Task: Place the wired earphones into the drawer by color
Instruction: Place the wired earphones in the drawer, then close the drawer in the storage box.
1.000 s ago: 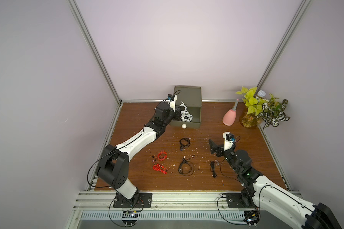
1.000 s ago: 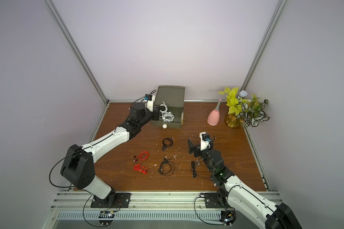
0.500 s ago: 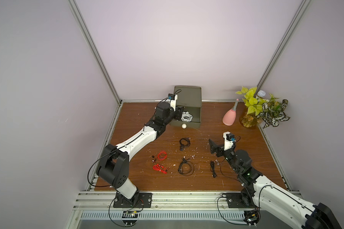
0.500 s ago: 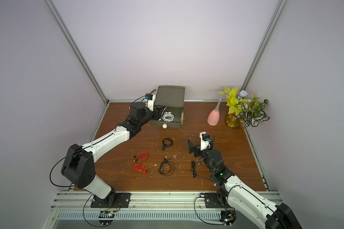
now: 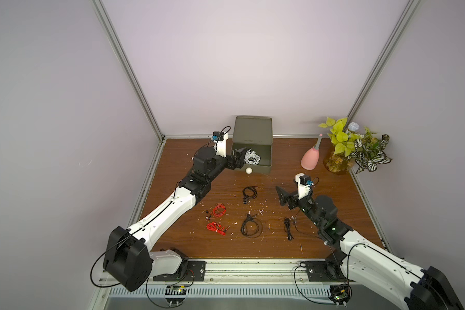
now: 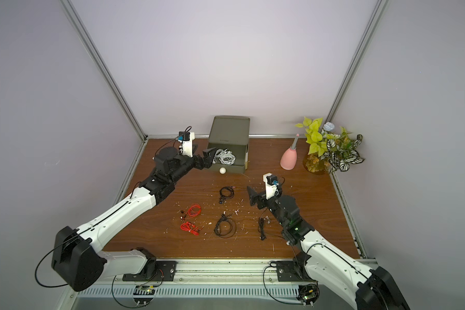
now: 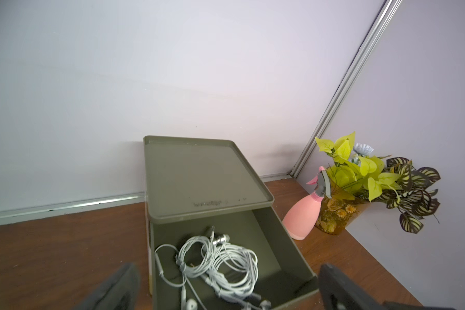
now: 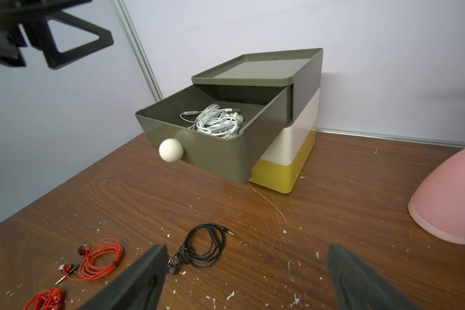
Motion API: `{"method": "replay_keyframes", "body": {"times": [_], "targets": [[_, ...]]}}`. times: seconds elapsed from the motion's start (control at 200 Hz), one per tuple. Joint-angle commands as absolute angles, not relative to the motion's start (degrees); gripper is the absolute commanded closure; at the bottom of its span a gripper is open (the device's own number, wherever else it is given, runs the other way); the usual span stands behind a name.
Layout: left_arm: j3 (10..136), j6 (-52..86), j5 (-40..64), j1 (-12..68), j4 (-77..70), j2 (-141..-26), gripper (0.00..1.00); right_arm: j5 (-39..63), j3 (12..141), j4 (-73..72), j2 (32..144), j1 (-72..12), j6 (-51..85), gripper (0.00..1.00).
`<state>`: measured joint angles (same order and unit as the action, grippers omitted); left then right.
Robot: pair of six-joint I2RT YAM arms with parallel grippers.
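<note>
In a top view, the box of drawers (image 5: pixel 253 131) stands at the middle of the worktop's (image 5: pixel 333 204) far edge, its olive top drawer (image 5: pixel 268 161) pulled out toward the front. A tangle of white earphones (image 5: pixel 252 158) lies inside it. The left gripper (image 5: pixel 239 159) hovers at the drawer's left rim, jaws spread and holding nothing. Three black earphones (image 5: pixel 249 193) and two red earphones (image 5: pixel 218 210) lie loose on the middle of the worktop, the red ones nearer the left edge. The right gripper (image 5: pixel 283 198) hangs above the worktop to their right, jaws wide and empty. A pink spray bottle (image 5: pixel 310 159) and a plant (image 5: pixel 357 145) stand in the far right corner. In the left wrist view, both fingers (image 7: pixel 118 287) are well apart over the drawer, and the white cables rest on its floor; how many sets they make cannot be counted. In the right wrist view, the cream drawer (image 8: pixel 301 120) and the yellow drawer (image 8: pixel 274 174) below are shut, and the nearest black set lies just ahead of the spread fingers (image 8: pixel 145 279). The white ones look sorted. Five sets remain on the worktop, and the two lower drawers have yet to be opened.
</note>
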<state>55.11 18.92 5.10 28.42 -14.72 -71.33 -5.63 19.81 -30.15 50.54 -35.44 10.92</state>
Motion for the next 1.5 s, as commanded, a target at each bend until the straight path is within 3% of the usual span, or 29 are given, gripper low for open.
{"method": "replay_keyframes", "body": {"times": [0.0,0.365,0.651,0.966,1.496], "targets": [[49.7,19.7,3.3,28.0,-14.9,-66.5,0.01,-4.4,23.0,-33.0,53.5,-35.2,11.6,0.01],[25.5,20.9,-1.0,28.0,-24.6,-49.6,0.01,-9.5,28.2,-39.6,64.7,-35.3,9.1,0.01],[14.6,18.9,-1.2,28.0,-35.4,-48.3,0.01,-9.9,29.7,-49.3,72.1,-35.9,1.4,0.01],[11.5,17.5,-1.0,28.0,-38.1,-49.2,0.01,-10.3,32.2,-57.9,79.8,-37.0,-6.8,0.01],[11.2,17.0,-1.3,28.0,-37.5,-48.0,0.01,-15.8,39.1,-56.8,86.7,-36.9,-6.7,0.01]]}}
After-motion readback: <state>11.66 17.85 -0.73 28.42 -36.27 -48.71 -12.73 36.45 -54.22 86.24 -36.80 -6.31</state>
